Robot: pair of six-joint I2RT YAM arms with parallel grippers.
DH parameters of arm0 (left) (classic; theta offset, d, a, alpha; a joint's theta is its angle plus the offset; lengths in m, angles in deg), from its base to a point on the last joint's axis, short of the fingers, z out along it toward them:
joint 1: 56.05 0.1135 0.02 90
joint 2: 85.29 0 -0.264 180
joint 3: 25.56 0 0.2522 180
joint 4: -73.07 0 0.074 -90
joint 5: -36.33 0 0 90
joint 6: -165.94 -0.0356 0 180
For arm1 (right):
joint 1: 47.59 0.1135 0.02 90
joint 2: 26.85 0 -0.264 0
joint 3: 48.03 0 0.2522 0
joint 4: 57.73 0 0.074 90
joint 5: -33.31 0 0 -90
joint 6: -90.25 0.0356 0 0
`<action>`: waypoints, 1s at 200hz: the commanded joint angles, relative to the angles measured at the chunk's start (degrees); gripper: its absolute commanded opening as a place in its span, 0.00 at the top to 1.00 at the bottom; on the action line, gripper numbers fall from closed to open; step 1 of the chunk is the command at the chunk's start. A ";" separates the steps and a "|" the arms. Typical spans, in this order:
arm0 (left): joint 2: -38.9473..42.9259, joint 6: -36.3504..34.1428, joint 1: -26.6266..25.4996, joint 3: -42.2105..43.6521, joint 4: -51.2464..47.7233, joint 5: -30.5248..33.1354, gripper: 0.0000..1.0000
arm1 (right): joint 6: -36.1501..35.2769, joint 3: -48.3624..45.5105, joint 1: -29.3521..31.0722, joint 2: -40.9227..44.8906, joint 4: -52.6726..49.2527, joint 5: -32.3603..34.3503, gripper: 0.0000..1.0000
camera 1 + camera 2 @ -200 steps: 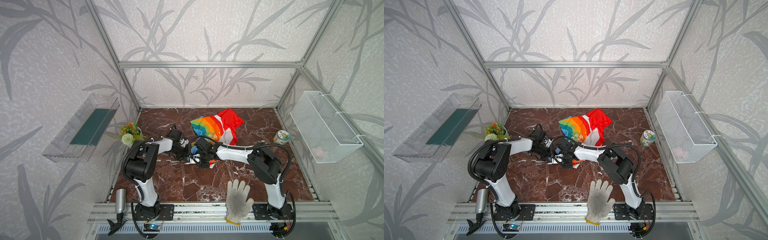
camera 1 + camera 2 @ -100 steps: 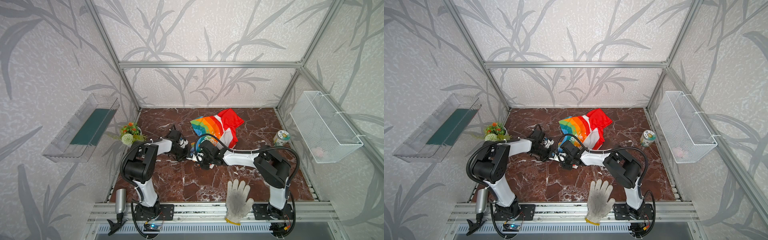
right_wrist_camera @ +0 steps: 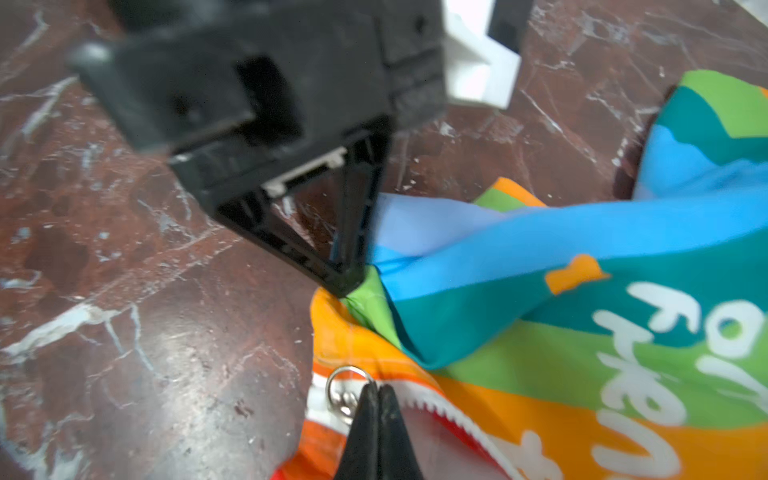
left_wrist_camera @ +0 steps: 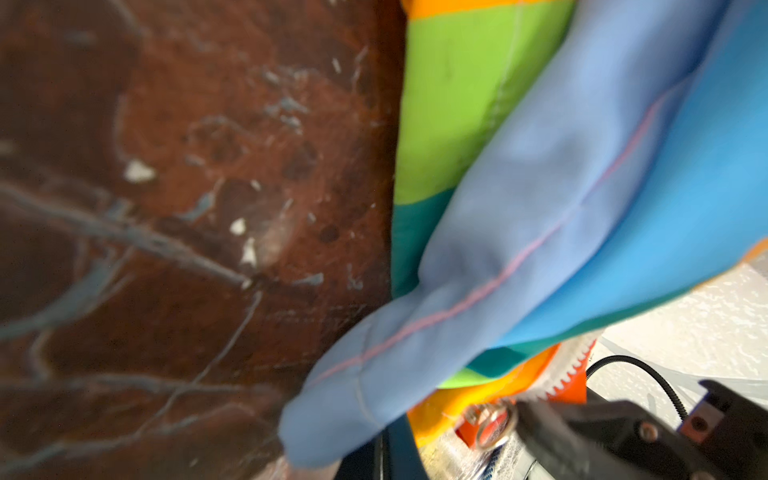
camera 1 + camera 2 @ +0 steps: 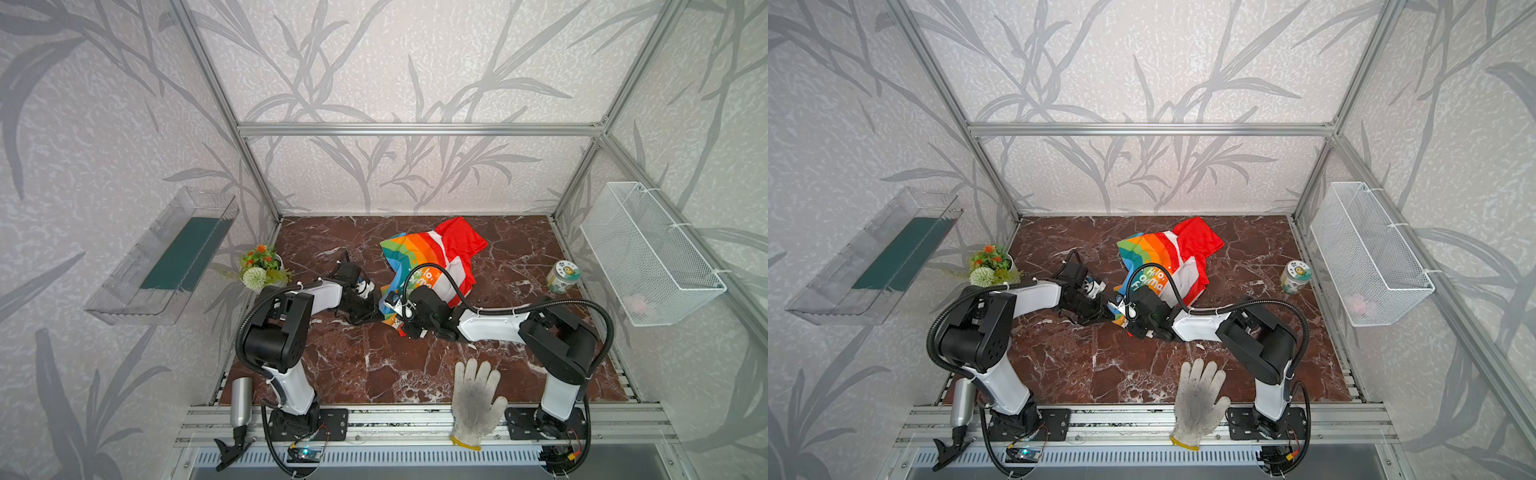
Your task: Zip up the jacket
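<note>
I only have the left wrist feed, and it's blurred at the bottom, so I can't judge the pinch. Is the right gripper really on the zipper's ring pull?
Observer: Yes. In the right wrist view, the right gripper has its tips shut on the edge of the ring pull.
Operator: And my left gripper?
Observer: The left gripper is shut on the jacket at a corner of the hem, where the green stripe meets the orange one.
Operator: How does the rest of the jacket lie?
Observer: In both top views it is spread out behind the two grippers, and its red section lies farthest from the arm bases.
</note>
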 commanded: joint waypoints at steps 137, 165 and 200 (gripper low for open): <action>5.58 2.41 0.25 1.99 -2.82 0.23 1.00 | 21.82 13.95 9.12 5.30 -35.55 14.58 0.49; 13.18 4.54 -0.07 2.14 -4.85 -1.22 1.00 | 32.61 12.86 8.85 10.35 -41.30 17.19 0.45; 18.34 4.95 -2.34 1.01 -8.36 -1.62 1.00 | 41.67 -0.30 9.05 21.86 -26.00 12.16 0.33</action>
